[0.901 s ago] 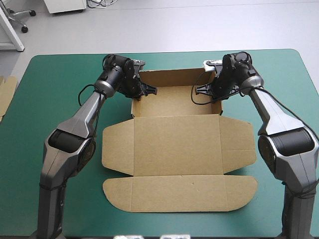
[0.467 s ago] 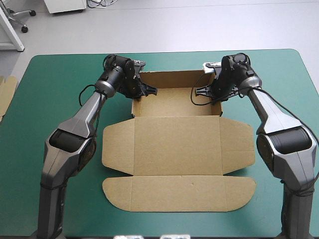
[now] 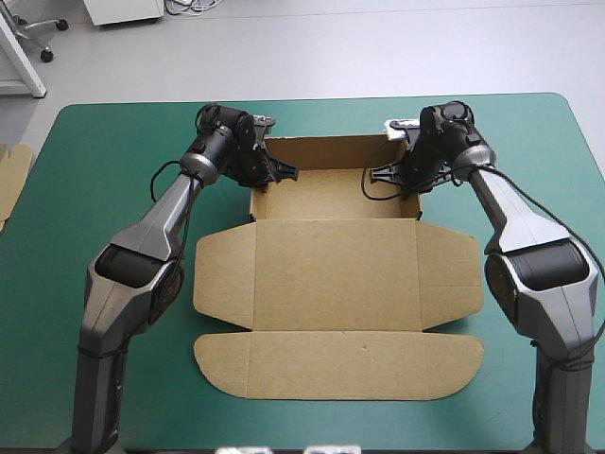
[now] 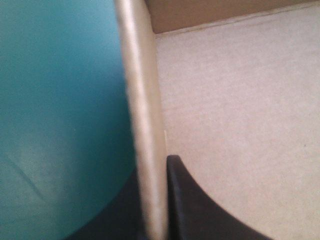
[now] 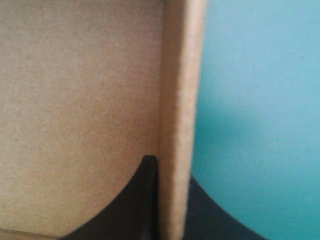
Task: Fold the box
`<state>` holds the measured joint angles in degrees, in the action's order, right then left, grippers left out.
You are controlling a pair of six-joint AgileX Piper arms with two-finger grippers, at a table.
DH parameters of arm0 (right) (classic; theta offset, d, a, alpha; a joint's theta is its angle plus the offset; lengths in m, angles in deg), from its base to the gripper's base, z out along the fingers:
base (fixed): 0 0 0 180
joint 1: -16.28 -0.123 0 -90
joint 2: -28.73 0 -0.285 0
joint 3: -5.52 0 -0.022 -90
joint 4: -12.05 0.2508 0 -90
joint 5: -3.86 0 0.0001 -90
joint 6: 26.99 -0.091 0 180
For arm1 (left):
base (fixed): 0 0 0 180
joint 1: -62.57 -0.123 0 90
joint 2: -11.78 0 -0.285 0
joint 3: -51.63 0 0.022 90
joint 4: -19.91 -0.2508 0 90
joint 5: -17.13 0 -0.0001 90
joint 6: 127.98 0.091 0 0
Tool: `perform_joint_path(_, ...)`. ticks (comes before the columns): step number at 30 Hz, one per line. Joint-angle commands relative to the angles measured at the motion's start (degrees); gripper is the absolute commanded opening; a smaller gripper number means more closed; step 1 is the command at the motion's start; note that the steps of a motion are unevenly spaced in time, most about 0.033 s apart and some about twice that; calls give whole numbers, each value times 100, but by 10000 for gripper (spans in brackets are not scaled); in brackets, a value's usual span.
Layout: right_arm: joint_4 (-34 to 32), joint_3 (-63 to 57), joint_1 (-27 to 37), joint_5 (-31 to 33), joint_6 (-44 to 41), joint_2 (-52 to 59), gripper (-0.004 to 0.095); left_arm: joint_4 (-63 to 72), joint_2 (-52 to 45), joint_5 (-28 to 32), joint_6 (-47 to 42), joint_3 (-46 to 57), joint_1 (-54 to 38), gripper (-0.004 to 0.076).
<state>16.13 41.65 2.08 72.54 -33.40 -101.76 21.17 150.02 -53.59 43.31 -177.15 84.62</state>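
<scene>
The brown box (image 3: 336,274) lies mid-table as an open tray at the far side, with its lid and flaps spread flat toward the near edge. My left gripper (image 3: 260,175) pinches the tray's left side wall (image 4: 145,125), one black finger on each face of the board. At the opposite end my right gripper (image 3: 408,175) clamps the right side wall (image 5: 177,125) the same way. Both wrist views show the wall's edge rising between the fingers, with the tray's floor (image 4: 240,115) on one side and teal-green cover (image 5: 255,110) on the other.
An edge of more brown board (image 3: 11,180) shows at the table's left edge. The teal-green table (image 3: 104,161) lies bare around the box on both sides.
The flat lid and front flap have shifted slightly, the near flap's right end drawing in a little. Both grippers stay on the tray's side walls.
</scene>
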Motion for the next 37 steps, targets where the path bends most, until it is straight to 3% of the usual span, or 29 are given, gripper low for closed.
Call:
perform_joint_path(1, -7, 129, 9, 45, 275, 285, -2, -358, -237, -99, 210, -79, -53, -13)
perform_joint_path(5, -20, 152, 9, -5, 289, 362, 125, -375, -294, -63, 210, -89, -53, 29)
perform_joint_path(8, -32, 190, 9, -28, 289, 433, 250, -325, -384, -63, 210, -140, -53, 154)
perform_joint_path(11, -46, 301, 9, 33, 267, 465, 325, -325, -485, -54, 210, -166, -53, 349)
perform_joint_path(14, -46, 371, 9, 102, 269, 492, 365, -336, -548, -150, 210, -202, -53, 454)
perform_joint_path(29, -366, 346, 9, 8, 239, 1263, 374, -226, -1366, -30, 278, -191, -53, 461)
perform_joint_path(37, -349, -367, 9, -649, 239, 2295, 373, -715, -2015, -27, 257, 273, 306, 461)
